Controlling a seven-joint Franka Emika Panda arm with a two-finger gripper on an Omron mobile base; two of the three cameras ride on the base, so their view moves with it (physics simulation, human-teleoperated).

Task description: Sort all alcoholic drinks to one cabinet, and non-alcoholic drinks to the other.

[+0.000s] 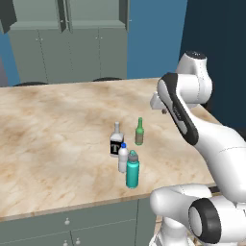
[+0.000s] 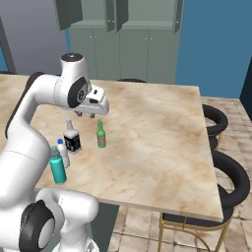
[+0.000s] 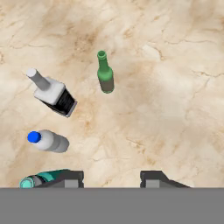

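Veined marble counter [image 1: 57,125], square black-labelled bottle [image 1: 116,143], slim green glass bottle [image 1: 140,132]

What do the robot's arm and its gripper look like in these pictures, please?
The arm is glossy white, made of rounded segments with dark grey bands and discs at the joints. Its gripper ends in two small dark, blocky finger tips. No cables are visible.
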